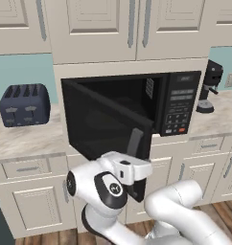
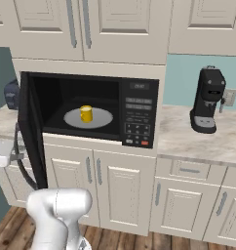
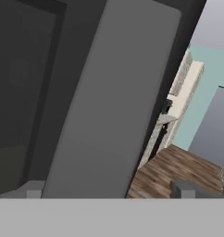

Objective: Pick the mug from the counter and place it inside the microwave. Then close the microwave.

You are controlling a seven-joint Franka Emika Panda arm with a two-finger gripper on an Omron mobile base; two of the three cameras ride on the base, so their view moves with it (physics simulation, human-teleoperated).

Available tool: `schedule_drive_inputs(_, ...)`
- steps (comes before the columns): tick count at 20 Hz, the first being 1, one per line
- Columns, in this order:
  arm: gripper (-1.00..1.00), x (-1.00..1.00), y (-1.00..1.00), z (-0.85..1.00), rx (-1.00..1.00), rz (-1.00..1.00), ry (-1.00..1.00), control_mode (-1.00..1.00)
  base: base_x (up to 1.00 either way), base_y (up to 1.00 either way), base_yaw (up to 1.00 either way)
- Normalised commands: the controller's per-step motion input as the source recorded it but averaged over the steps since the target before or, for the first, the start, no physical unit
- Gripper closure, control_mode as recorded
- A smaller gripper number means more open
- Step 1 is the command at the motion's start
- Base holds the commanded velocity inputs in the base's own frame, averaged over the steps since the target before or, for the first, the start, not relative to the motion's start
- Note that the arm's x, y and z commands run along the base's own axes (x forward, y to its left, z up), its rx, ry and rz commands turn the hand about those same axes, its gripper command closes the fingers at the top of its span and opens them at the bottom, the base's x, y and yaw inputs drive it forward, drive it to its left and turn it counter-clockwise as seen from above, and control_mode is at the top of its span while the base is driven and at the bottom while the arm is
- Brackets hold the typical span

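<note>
Toaster [image 1: 25, 104] sat far left on the tabletop [image 1: 27, 141], well apart from the rest. Next, microwave [image 2: 139, 114] door [image 1: 108, 131] hung wide open, grey handle [image 3: 109, 102] right in front of the fingers [image 3: 109, 194], which stood spread wide and held nothing. Inside, yellow mug [image 2: 86, 114] stood upright on the white plate [image 2: 103, 118], and far right stood the black coffee machine [image 2: 207, 100].

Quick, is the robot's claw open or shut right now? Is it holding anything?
Two-finger gripper: open, holding nothing, jaws either side of the grey handle of the black microwave door.
</note>
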Motion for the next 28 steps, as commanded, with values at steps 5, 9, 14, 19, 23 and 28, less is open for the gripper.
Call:
schedule_drive_inputs(5,-1.0,0.16,-0.57,0.0,0.0,0.06,0.03,-1.0,0.0,0.0,0.0)
schedule_drive_inputs(9,-1.0,0.37,-0.64,0.0,0.0,0.08,0.08,-1.0,0.0,0.0,0.0)
schedule_drive_inputs(14,-1.0,0.48,-0.66,0.0,0.0,0.09,0.11,-1.0,0.0,0.0,0.0)
schedule_drive_inputs(19,-1.0,0.6,-0.69,0.0,0.0,0.11,0.15,-1.0,0.0,0.0,0.0)
schedule_drive_inputs(23,-1.0,0.51,-0.59,0.0,0.0,0.1,0.13,-1.0,0.0,0.0,0.0)
schedule_drive_inputs(28,-1.0,0.51,-0.51,0.0,0.0,0.09,0.12,-1.0,0.0,0.0,0.0)
